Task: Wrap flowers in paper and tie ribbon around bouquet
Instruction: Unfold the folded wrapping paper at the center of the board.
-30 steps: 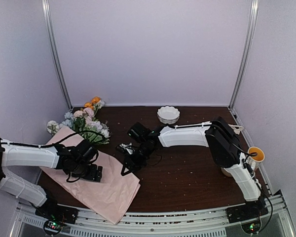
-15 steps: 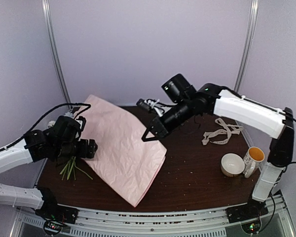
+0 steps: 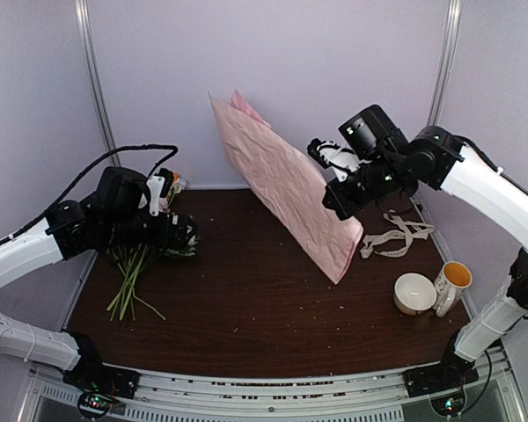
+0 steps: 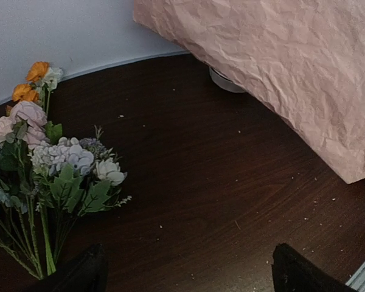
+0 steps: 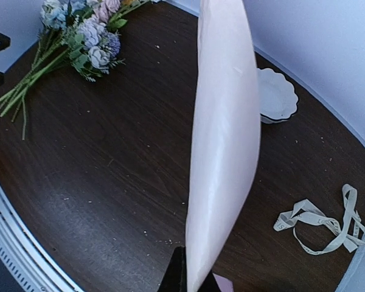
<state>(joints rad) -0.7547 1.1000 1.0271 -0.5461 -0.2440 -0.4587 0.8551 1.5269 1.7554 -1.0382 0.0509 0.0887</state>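
Note:
My right gripper [image 3: 336, 200] is shut on the pale pink paper [image 3: 286, 189] and holds it up in the air, slanting over the right half of the table. In the right wrist view the paper [image 5: 225, 134] rises edge-on from my gripper [image 5: 191, 281]. The flowers [image 3: 132, 277] lie flat on the bare table at the left, their blooms partly hidden by my left arm. My left gripper [image 3: 183, 236] hovers open just right of them. In the left wrist view the flowers [image 4: 61, 176] lie left of the empty gripper [image 4: 185, 277]. The cream ribbon [image 3: 396, 237] lies loose at the right.
A white bowl [image 3: 415, 293] and a mug [image 3: 455, 280] with an orange inside stand at the right front. A scalloped white dish [image 5: 277, 94] sits at the back, behind the paper. The ribbon [image 5: 328, 225] lies near the right edge.
The right arm has swung the paper up off the table and across to the right. The flowers now lie on bare wood, and the left arm has lifted above them.

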